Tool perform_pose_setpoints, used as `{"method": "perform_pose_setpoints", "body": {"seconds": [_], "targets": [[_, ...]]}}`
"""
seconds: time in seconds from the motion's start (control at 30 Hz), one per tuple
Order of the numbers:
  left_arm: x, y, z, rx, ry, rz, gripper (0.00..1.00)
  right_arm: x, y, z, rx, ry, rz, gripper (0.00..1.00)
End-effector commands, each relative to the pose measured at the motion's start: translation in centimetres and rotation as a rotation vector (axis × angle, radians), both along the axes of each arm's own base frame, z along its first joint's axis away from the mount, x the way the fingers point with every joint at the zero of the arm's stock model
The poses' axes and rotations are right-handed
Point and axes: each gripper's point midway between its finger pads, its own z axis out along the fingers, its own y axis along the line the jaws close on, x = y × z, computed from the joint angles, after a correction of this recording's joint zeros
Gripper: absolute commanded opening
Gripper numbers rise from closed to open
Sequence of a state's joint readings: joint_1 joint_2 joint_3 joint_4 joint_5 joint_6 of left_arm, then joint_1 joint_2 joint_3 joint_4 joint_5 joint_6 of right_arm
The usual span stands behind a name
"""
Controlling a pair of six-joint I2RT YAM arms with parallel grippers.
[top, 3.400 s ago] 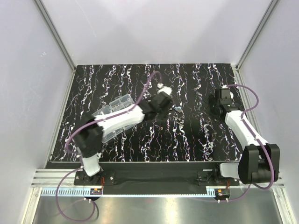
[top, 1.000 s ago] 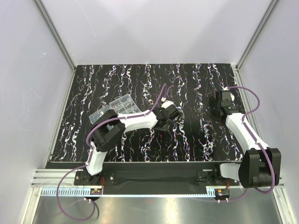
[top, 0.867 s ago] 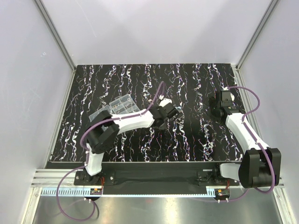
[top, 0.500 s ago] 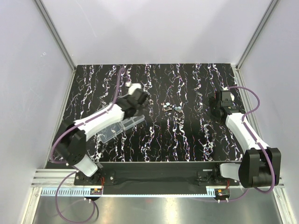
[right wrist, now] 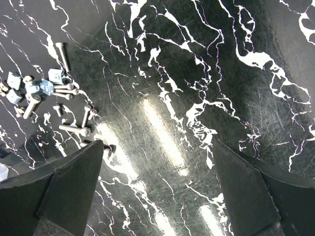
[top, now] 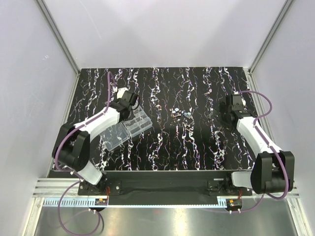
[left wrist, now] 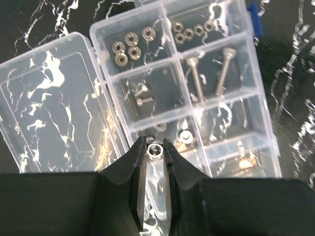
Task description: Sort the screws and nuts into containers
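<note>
Left wrist view: left tool [left wrist: 155, 146] pinches a nut [left wrist: 155, 150] over the containers [left wrist: 165, 81]

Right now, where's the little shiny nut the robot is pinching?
In the left wrist view, the nut sits between the tips of the left gripper, over the near end of the clear organiser box on the table's left side.

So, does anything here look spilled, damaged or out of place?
Nothing looks damaged. The organiser box lies at an angle to the table edges, lid open flat. A small heap of loose screws is on the table, mixed with a few pale blue pieces that look like neither screws nor ring nuts.
</note>
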State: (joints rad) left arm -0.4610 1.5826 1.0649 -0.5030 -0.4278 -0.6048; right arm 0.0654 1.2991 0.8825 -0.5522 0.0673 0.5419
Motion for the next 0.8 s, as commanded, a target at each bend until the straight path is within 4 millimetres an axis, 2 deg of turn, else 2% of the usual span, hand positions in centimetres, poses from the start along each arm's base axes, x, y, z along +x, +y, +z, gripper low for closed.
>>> {"method": "perform_pose_setpoints", "body": {"seconds": [0.0,0.07,0.33,0.47,0.57,0.6,0.7,0.77], "targets": [[1.4,-0.4,-0.4,-0.003,-0.032,-0.006,0.18,1.2,0.1,1.5,-0.011,-0.042,0.015,1.0],[1.3,-0.5,-1.0,-0.008,-0.014,-0.007,0.18,1.2,0.1,1.3,-0.011,-0.033,0.014,1.0],[0.5,-0.8,-1.1,-0.045,-0.01,-0.021,0.18,1.4,0.1,1.1,-0.006,-0.027,0.012,1.0],[0.3,-0.7,-1.6,-0.032,0.004,-0.02,0.21,1.5,0.3,1.1,0.002,-0.026,0.014,1.0],[0.3,-0.8,-1.2,-0.034,-0.001,-0.029,0.3,1.5,0.3,1.3,0.004,-0.035,0.017,1.0],[0.4,-0.7,-0.9,-0.035,-0.008,-0.028,0.38,1.5,0.4,1.3,0.006,-0.037,0.02,1.0],[0.6,-0.8,0.7,-0.039,-0.042,-0.039,0.49,1.6,0.6,1.4,0.013,-0.038,0.025,1.0],[0.7,-0.7,2.3,-0.041,-0.073,-0.044,0.51,1.7,0.6,1.6,0.014,-0.042,0.029,1.0]]}}
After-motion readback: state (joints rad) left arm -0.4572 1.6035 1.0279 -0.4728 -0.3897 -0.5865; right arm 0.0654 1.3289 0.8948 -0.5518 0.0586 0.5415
